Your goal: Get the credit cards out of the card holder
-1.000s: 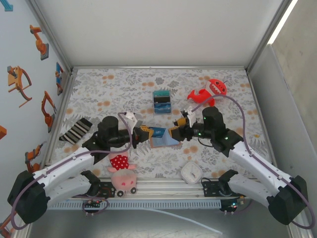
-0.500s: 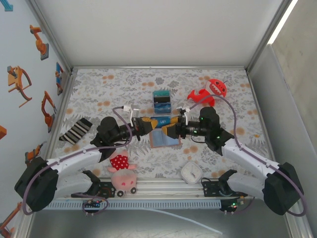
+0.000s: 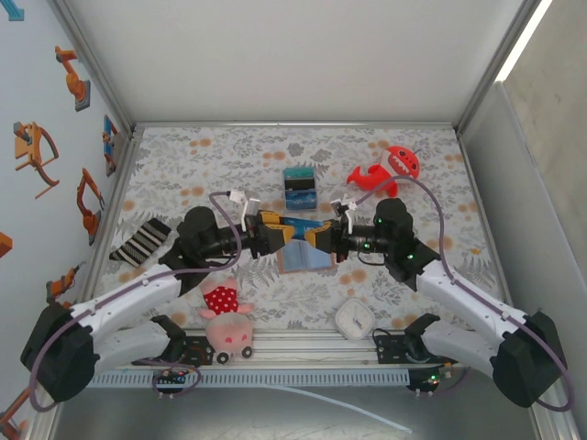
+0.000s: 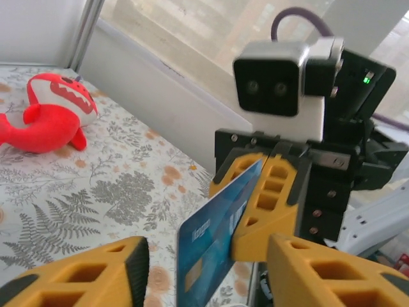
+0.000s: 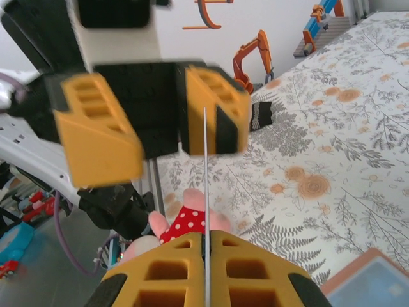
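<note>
Left gripper agape, right gripper clamped.

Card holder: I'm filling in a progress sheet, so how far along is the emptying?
Done: one blue card is out, held in the air, clear of the open card holder. In hand: the right gripper pinches it; the left gripper stands open around it. Left: setting it down; whether more cards remain inside cannot be told.

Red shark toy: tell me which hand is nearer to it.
Right. The right hand, clamping the blue card, sits left of the red shark toy and closer to the bases; the left hand is farther left.
</note>
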Controlling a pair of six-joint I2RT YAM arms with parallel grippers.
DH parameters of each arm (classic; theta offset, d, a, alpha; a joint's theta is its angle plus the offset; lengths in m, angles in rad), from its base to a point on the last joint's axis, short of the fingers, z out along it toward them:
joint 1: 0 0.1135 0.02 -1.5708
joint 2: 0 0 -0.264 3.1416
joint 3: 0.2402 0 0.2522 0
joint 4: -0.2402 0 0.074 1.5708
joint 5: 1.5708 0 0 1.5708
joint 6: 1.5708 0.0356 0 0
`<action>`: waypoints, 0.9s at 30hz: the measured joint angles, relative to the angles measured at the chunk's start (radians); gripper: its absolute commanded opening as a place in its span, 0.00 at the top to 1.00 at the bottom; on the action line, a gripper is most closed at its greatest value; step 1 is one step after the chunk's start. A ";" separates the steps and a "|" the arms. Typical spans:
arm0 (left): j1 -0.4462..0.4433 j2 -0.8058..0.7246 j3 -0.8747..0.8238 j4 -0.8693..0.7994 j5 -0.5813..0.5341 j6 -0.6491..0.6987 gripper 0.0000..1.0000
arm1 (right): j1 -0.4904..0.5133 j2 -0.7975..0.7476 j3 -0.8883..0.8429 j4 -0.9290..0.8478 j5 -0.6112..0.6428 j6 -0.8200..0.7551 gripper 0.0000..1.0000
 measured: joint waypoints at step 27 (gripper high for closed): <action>-0.002 0.357 0.596 -1.001 0.243 0.805 1.00 | 0.000 0.001 0.127 -0.404 -0.033 -0.239 1.00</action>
